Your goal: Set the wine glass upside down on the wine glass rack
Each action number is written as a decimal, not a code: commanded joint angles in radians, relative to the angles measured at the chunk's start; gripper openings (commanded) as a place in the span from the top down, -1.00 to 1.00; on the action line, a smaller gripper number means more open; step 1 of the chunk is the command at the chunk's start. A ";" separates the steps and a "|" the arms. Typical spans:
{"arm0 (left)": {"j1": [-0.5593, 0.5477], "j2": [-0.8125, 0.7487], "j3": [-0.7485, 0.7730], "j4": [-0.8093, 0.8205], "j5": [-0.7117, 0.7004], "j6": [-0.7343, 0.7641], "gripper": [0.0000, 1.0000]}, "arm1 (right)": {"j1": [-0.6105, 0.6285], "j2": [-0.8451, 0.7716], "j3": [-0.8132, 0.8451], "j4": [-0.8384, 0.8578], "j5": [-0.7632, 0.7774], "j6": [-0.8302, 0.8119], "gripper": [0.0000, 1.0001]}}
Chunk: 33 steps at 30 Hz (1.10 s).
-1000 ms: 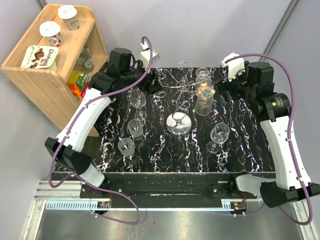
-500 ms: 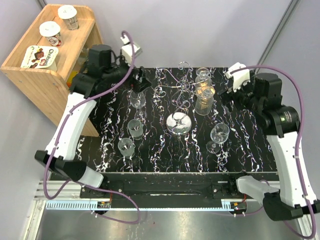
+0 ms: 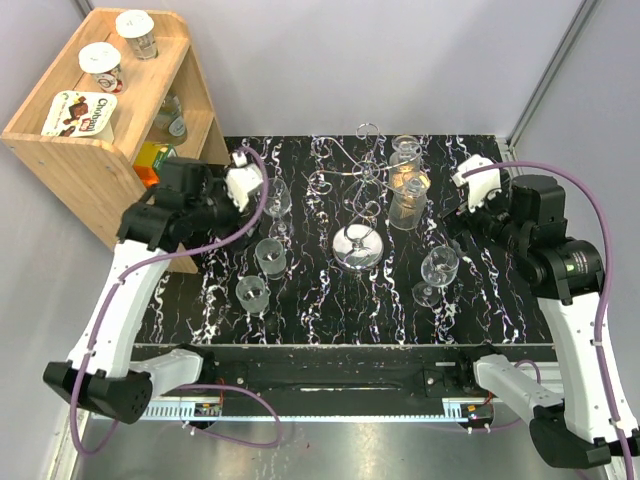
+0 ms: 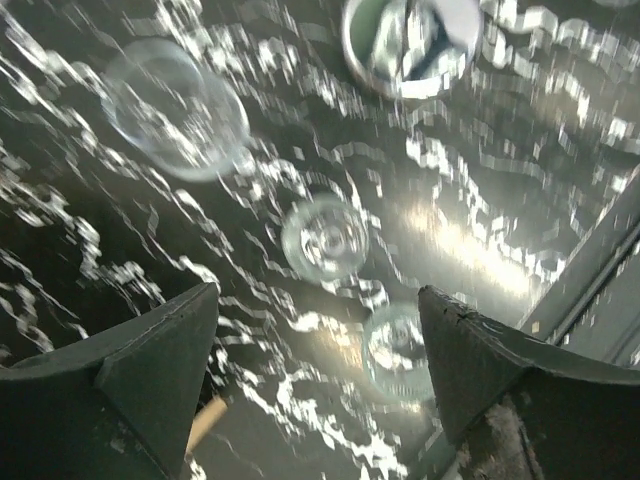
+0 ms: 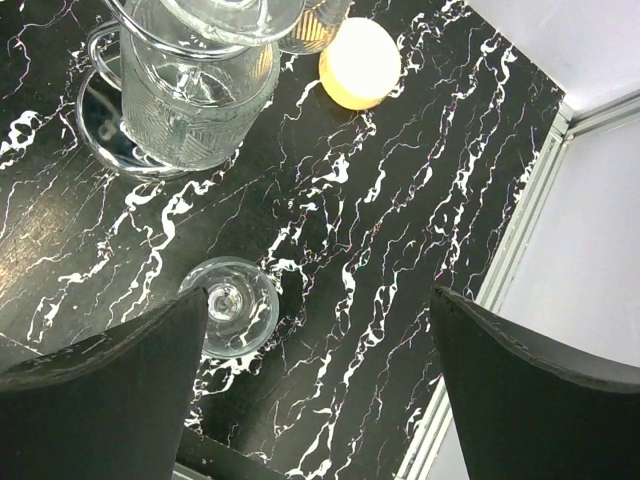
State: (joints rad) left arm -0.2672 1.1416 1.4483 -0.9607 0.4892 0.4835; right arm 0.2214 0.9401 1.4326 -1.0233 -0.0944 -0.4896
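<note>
Black marbled table (image 3: 500, 300) beneath everything. Off the table, far left of the wine glass rack (image 3: 357, 245), a wooden shelf (image 3: 80, 165) with pots on its top.

Left gripper (image 4: 315, 292) well left of the rack, up in the air over the glasses there, jaws spread wide with nothing between them. Right gripper (image 5: 318, 298) right of the rack, also raised, gaping just as wide and empty.

Rack upright near the far middle of the table, mirror disc base flat on the marble, curled wire arms at the top.

On the rack's right-hand arms, two hanging glasses (image 3: 406, 170), foot up and mouth down.

Left of the rack, a row of three glasses (image 3: 270, 258) on the table. Right of the rack and nearer the arms' bases, one upright wine glass (image 5: 228, 305), untouched, well apart from the rack.
</note>
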 commanded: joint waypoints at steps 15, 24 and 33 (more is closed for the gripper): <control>-0.006 0.023 -0.384 -0.095 -0.198 0.234 -0.50 | -0.005 -0.020 -0.054 0.020 -0.010 0.016 -0.92; -0.009 0.056 -0.476 -0.004 -0.172 0.191 -0.43 | -0.005 -0.021 -0.064 0.020 0.005 0.026 -0.92; -0.018 0.087 -0.531 0.085 -0.182 0.152 -0.05 | -0.011 -0.044 -0.064 0.019 0.007 0.026 -0.92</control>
State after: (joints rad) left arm -0.2798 1.2274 0.9485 -0.9535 0.3199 0.6502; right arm 0.2211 0.9218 1.3663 -1.0222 -0.0956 -0.4744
